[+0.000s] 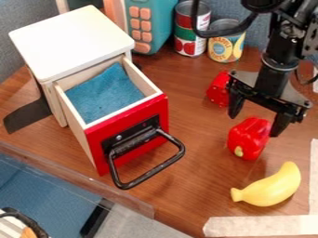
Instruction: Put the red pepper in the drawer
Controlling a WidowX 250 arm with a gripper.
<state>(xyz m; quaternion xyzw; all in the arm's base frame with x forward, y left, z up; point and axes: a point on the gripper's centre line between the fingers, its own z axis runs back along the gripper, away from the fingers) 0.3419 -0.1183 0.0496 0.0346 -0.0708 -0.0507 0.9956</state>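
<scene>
The jaws stood apart, empty; the red pepper [248,139] lay just camera-side of them, its long axis crossing their spread.

There is one cabinet [71,42], white-topped, with one drawer [96,144] pulled out of it; the drawer bears one black bail handle [154,171] and holds one blue cloth [102,95]. Food cans number two — one can [188,35] and a second can [225,44], both beyond the drawer. Also beyond the drawer is one teal toy with orange buttons [152,18]. Beside the drawer there is one red bell pepper [249,135], one other red object [218,88], one yellow banana [270,188] and one black two-finger gripper [256,122]. Pale tape strips come to two — one strip [261,226] and another strip [314,176], both well apart from the drawer.
</scene>
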